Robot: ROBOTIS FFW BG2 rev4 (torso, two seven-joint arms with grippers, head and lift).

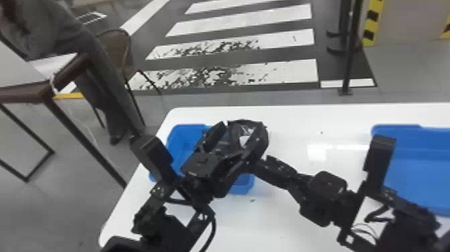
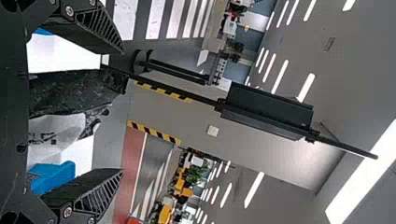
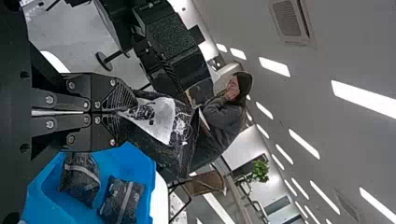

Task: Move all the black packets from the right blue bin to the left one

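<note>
Over the left blue bin (image 1: 182, 142), my left gripper (image 1: 223, 144) stands open around a black packet (image 1: 246, 135). In the left wrist view, the packet (image 2: 74, 91) with its pale label lies between the spread fingers of the left gripper (image 2: 122, 111). My right gripper (image 1: 263, 161) comes in from the right, beside the left one. The right wrist view has the right gripper (image 3: 128, 113) shut on an edge of the packet (image 3: 161, 119). Two more black packets (image 3: 122, 200) lie inside the left bin (image 3: 144, 175).
The right blue bin (image 1: 415, 174) stands at the right of the white table (image 1: 288, 117); the right forearm partly covers its near left side. A brown table (image 1: 43, 90) and a chair (image 1: 117, 50) stand on the floor beyond the left edge.
</note>
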